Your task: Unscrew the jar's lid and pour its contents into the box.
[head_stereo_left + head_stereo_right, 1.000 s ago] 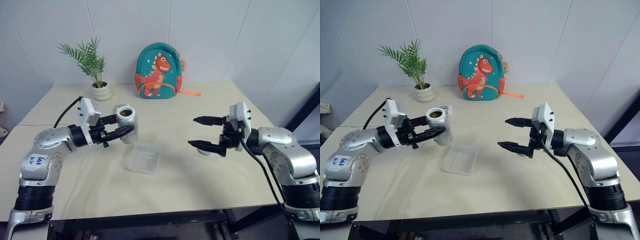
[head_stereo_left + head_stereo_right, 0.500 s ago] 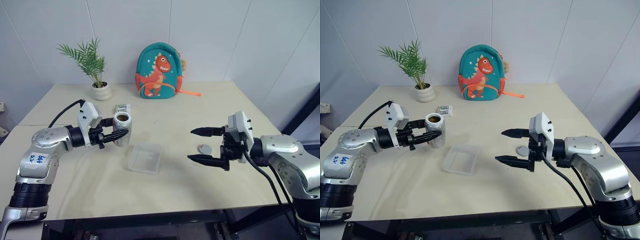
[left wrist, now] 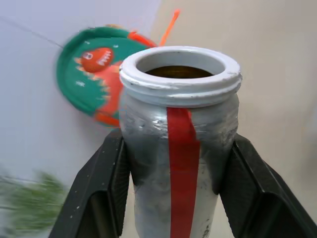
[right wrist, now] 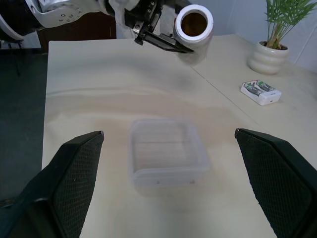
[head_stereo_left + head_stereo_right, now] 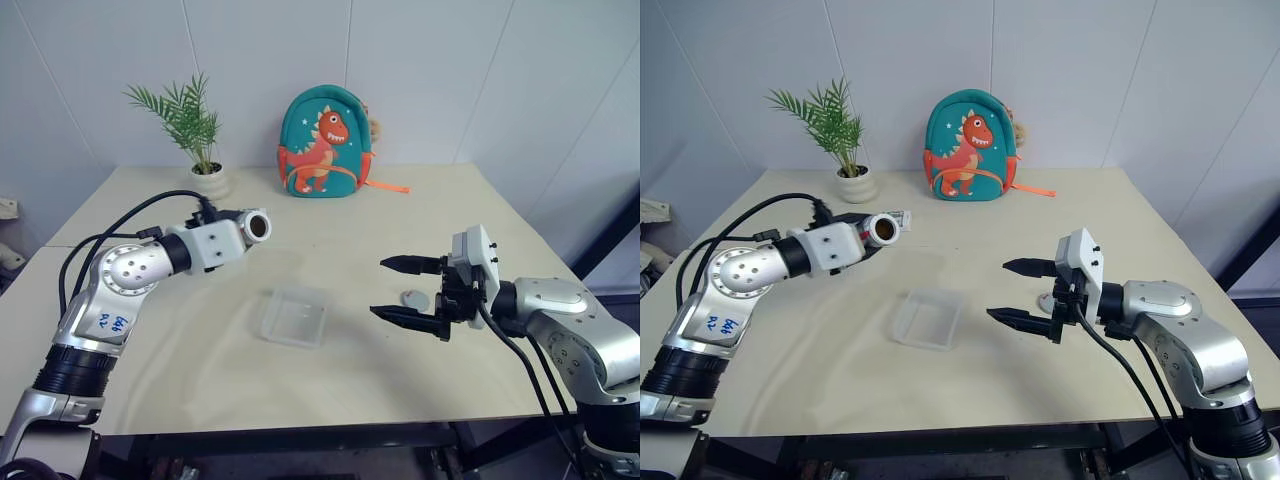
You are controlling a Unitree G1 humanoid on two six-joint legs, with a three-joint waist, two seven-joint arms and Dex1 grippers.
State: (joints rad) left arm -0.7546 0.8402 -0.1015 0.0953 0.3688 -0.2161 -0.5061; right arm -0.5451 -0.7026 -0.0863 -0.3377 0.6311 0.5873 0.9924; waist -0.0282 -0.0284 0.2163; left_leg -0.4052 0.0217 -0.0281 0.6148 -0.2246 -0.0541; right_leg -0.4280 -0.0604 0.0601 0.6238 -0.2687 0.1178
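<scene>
my left gripper (image 3: 171, 163) is pinching the small clear plastic jar with a red tape strip (image 5: 253, 226), and since a second ago the wrist has rolled it from upright onto its side, its open mouth now facing out over the table (image 5: 480, 210) with brown contents (image 4: 194, 23) still inside. it hangs above the left half of the table, short of the shallow clear square plastic box (image 5: 295, 317) near the table's middle, so i judge the pour is starting before the jar is over the box. the flat grey round lid (image 5: 413, 298) lies off, right of the box. my right gripper (image 5: 408, 290) hovers spread and empty beside it, leaving open room between box and front edge.
</scene>
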